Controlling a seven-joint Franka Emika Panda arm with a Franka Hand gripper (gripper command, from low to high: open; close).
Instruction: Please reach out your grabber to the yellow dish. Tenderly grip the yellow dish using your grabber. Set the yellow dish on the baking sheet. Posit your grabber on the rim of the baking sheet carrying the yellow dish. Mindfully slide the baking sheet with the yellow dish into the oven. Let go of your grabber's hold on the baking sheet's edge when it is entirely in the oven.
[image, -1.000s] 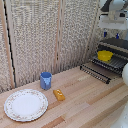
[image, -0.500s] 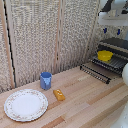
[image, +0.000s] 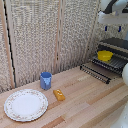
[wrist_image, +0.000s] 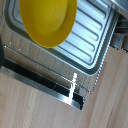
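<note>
Bright yellow, the yellow dish sits on the baking sheet, which lies in front of the dark oven above its dropped-down door, at the exterior view's right. The wrist view looks down on the dish resting on the ribbed grey sheet, with the wire rack bars around it. The white pincer hangs above the dish, clear of it, its blue-tipped fingers apart and holding nothing. Compared with half a second ago, the pincer has risen a little and turned. On the wooden desk, well apart from the oven, stand a blue cup, a small orange item and a white patterned plate, all unmoved.
</note>
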